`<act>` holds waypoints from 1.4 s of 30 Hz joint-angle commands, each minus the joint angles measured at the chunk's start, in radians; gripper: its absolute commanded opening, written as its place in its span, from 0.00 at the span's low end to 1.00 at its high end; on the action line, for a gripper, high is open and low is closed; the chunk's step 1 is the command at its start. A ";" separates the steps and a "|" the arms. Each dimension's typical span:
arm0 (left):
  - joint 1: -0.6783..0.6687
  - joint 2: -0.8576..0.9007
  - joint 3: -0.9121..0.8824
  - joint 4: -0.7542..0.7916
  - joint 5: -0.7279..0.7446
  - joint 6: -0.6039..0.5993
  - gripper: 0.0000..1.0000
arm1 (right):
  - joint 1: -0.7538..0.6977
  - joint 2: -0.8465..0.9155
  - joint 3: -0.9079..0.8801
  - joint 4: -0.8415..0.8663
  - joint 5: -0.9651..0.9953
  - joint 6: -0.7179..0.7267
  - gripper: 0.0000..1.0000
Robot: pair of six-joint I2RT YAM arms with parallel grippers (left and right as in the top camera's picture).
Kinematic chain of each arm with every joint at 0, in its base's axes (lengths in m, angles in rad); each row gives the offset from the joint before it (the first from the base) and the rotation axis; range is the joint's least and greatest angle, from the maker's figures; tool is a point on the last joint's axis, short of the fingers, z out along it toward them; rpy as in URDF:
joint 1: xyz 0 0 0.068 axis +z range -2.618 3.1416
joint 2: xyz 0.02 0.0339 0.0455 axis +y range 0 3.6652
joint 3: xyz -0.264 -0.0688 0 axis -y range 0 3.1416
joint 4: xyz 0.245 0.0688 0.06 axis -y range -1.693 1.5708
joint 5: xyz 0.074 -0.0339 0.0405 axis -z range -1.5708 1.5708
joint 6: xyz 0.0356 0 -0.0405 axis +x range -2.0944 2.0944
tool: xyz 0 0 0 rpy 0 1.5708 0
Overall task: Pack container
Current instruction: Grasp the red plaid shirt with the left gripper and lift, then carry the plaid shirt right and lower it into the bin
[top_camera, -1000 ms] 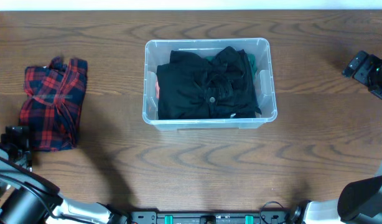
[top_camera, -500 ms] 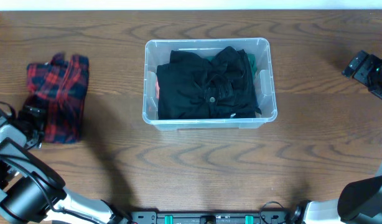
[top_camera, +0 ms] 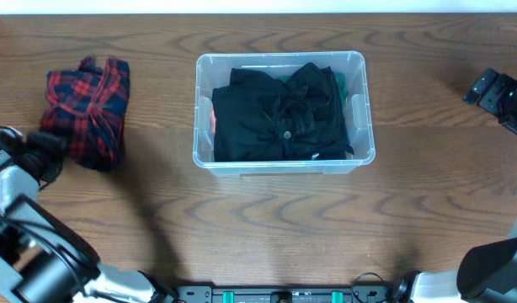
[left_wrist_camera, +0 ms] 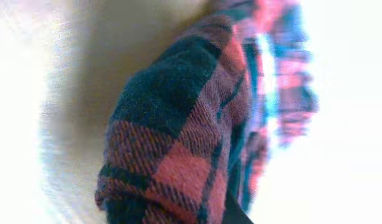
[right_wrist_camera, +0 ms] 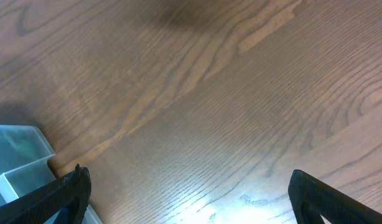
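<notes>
The container (top_camera: 281, 165), a clear plastic bin, stands mid-table with black clothes (top_camera: 279, 114) folded inside; bits of green and red cloth show at their edges. A red and dark plaid garment (top_camera: 87, 109) lies bunched on the table's left side. My left gripper (top_camera: 58, 146) is shut on its near left edge. In the left wrist view the plaid garment (left_wrist_camera: 178, 143) fills the middle of the frame, blurred, and hides the jaws. My right gripper (top_camera: 487, 89) hovers at the far right edge, open and empty (right_wrist_camera: 191, 208) over bare wood. A corner of the container (right_wrist_camera: 17, 158) shows at that view's left.
The wooden table (top_camera: 267, 227) extends round the container on all sides. My right arm's base (top_camera: 494, 269) sits at the near right corner, and the left arm (top_camera: 27, 244) crosses the near left.
My left gripper has closed on the plaid garment and pulled it right and toward the table's far side, bunching it up. The right arm has not moved.
</notes>
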 commanded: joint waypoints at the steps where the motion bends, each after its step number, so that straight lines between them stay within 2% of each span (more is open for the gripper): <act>1: -0.014 -0.151 0.024 0.005 0.153 0.000 0.06 | -0.004 0.003 -0.002 -0.001 0.003 0.013 0.99; 8: -0.071 -0.389 0.030 0.007 0.200 -0.092 0.06 | -0.004 0.003 -0.002 -0.001 0.003 0.012 0.99; 16: -0.164 -0.527 0.070 0.046 0.315 -0.206 0.06 | -0.004 0.003 -0.002 -0.001 0.003 0.012 0.99; 21: -0.230 -0.539 0.116 0.117 0.491 -0.277 0.06 | -0.004 0.003 -0.002 -0.001 0.003 0.013 0.99; 29: -0.292 -0.539 0.240 0.149 0.740 -0.298 0.06 | -0.004 0.003 -0.002 -0.001 0.003 0.013 0.99; 34: -0.353 -0.537 0.262 0.288 0.886 -0.407 0.06 | -0.004 0.003 -0.002 -0.001 0.003 0.013 0.99; 37: -0.401 -0.529 0.262 0.358 0.930 -0.463 0.06 | -0.004 0.003 -0.002 -0.001 0.003 0.012 0.99; 42: -0.496 -0.499 0.262 0.365 0.936 -0.470 0.06 | -0.004 0.003 -0.002 -0.001 0.003 0.012 0.99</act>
